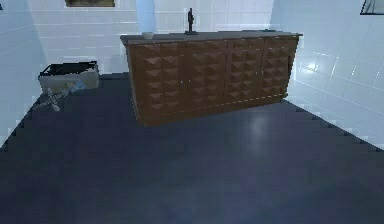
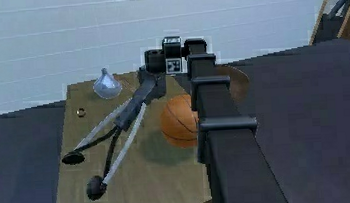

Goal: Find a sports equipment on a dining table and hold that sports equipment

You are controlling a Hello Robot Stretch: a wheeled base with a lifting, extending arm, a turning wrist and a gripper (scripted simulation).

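The orange ball (image 2: 178, 119) lies on the wooden table (image 2: 80, 200) in the arm side view, just beside the dark arm (image 2: 225, 137) and to the right of the gripper (image 2: 85, 171). The gripper's far end has only bare tabletop behind it, so it holds nothing. The fingers (image 2: 94, 186) are spread apart. The main risk is the ball's roundness: a nudge from the arm or a finger would probably send it rolling toward the table's edge and onto the floor. A sweep to the left could also knock over the pale glass object (image 2: 106, 85) near the far edge. The arm hides the ball's right side and much of the table behind it, and whether arm and ball touch is unclear. A tiny item (image 2: 81, 111) near the glass is too small to name. Ahead stands a wooden cabinet (image 1: 210, 75) with a small dark statue (image 1: 190, 20).
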